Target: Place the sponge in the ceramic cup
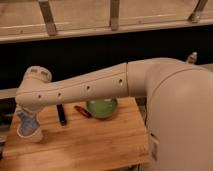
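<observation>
The blue-grey sponge (28, 120) hangs upright at the far left of the wooden table (95, 145), its lower end at the mouth of the small white ceramic cup (31, 136). My gripper (25, 123) points down from the wrist directly over the cup and is shut on the sponge. The pale arm stretches in from the right and hides most of the fingers. How deep the sponge reaches into the cup cannot be seen.
A green bowl (101, 107) stands at the back of the table, partly behind the arm. A small red object (81, 111) and a long black bar (61, 114) lie left of it. The cup stands close to the table's left edge.
</observation>
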Controlling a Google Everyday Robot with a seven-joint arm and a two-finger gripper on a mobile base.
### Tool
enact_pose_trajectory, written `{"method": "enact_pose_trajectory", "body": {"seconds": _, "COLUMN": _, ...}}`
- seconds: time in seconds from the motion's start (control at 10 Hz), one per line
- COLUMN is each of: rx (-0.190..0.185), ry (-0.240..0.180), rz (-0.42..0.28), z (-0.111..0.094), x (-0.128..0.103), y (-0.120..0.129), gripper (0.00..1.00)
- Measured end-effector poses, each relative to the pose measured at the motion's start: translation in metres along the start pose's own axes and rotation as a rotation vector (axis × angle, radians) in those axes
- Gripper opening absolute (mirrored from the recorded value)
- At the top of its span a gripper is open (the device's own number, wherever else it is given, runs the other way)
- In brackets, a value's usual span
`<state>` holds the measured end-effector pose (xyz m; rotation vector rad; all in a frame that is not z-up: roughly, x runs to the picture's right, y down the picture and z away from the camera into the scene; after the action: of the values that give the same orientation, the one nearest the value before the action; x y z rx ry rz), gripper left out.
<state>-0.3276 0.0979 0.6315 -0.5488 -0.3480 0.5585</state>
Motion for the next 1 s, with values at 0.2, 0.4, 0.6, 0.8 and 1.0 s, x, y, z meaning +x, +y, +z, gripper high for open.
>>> {"method": "enact_pose_trajectory", "body": {"seconds": 0.2, "rx": -0.008, "ry": -0.001, "rz": -0.006, "z": 0.003, "x": -0.005, "y": 0.004, "gripper": 0.00}}
{"method": "enact_pose_trajectory", "body": {"seconds": 0.4, "rx": -0.021, "ry": -0.004, "rz": -0.005, "z": 0.008, "x": -0.006, "y": 0.005, "gripper": 0.00}}
{"method": "enact_pose_trajectory", "body": {"seconds": 0.6, "rx": -0.041, "ry": -0.009, "rz": 0.000, "z": 0.015, "x": -0.005, "y": 0.007, "gripper": 0.00}}
{"method": "enact_pose_trajectory", "body": {"seconds": 0.8, "rx": -0.054, "ry": -0.018, "rz": 0.003, "z": 0.021, "x": -0.004, "y": 0.007, "gripper": 0.00}}
{"method": "enact_pose_trajectory", "body": {"seconds": 1.0, "rx": -0.061, "ry": -0.034, "rz": -0.003, "z": 0.026, "x": -0.003, "y": 0.009, "gripper": 0.00}}
